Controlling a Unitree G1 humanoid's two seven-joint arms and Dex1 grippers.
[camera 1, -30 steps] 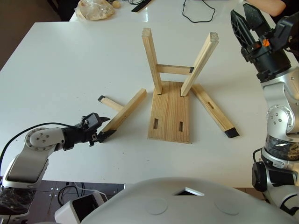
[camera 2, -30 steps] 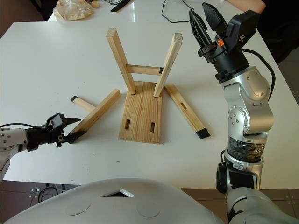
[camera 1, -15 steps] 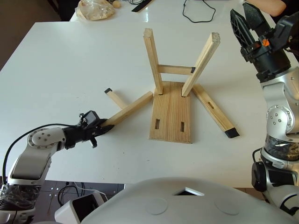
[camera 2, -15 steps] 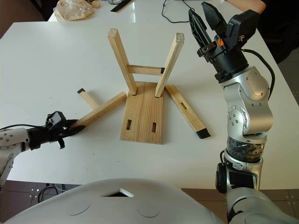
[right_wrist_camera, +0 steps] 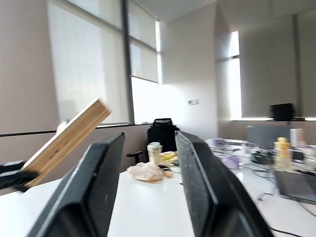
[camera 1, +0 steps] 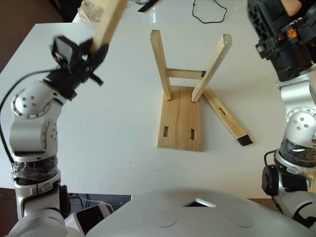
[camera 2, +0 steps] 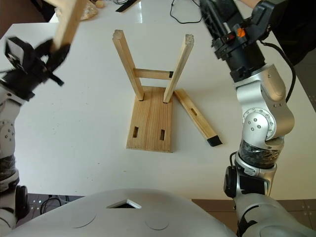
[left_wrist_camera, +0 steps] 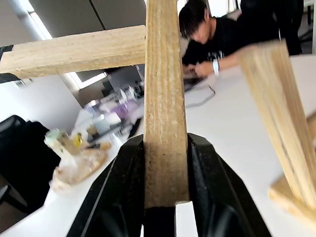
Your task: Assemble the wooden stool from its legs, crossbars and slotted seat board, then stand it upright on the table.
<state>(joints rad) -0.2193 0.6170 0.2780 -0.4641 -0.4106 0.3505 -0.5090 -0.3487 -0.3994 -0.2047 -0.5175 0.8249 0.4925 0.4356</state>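
Note:
The slotted seat board [camera 1: 180,118] lies flat mid-table. Two legs [camera 1: 161,64] [camera 1: 213,64] stand in its far slots, joined by a crossbar [camera 1: 183,73]. A loose leg [camera 1: 224,116] with a black tip lies on the table just right of the board. My left gripper [camera 1: 94,49] is raised above the table's left side, shut on another leg [left_wrist_camera: 165,123], which points up and carries a crossbar [left_wrist_camera: 74,49] about midway along it. My right gripper [right_wrist_camera: 148,182] is held high at the far right, open, with nothing between its fingers [right_wrist_camera: 98,187].
A crumpled bag [camera 1: 91,7] and a black cable [camera 1: 210,14] lie at the table's far edge. White tabletop [camera 1: 98,128] stretches left of and in front of the board.
My left arm has lifted the leg with its crossbar off the table and swung it high up on the left. My right arm has risen slightly.

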